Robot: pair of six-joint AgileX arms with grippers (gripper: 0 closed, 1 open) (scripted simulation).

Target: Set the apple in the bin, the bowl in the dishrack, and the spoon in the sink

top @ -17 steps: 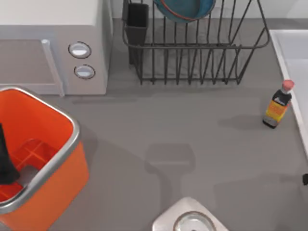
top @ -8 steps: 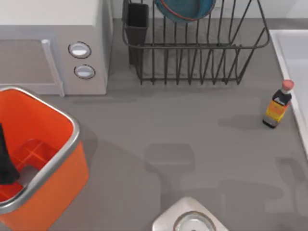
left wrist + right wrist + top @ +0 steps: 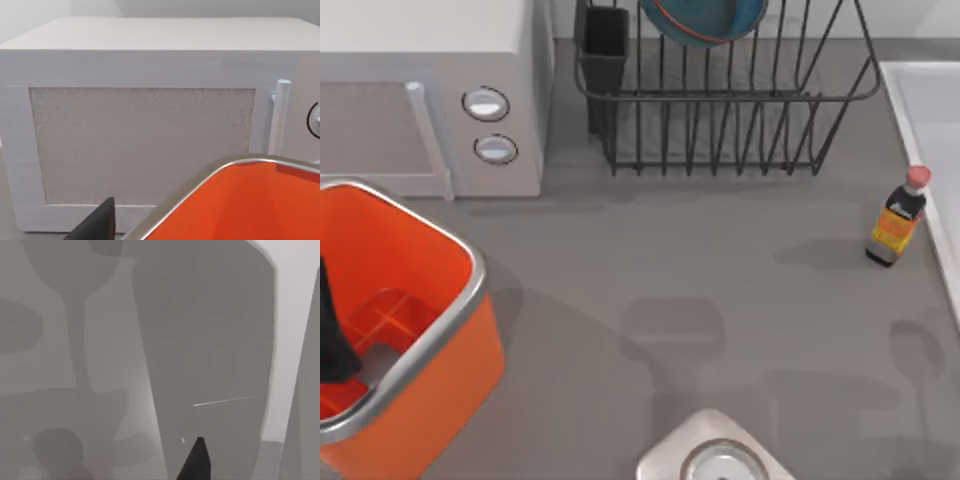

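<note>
One tool, left (image 3: 332, 335), hangs inside bin (image 3: 470, 300); finger gap: cannot tell.

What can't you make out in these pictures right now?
- Bowl in the dishrack: its far part is cut off by the top view's upper edge.
- Sink: cut off by the top view's right edge, so its inside cannot be judged.
- Bin: the left arm's dark part hides some of the floor; the picture edge cuts off more.
- Left and right jaws: only a dark tip in each wrist view, cut off by the lower edge.
</note>
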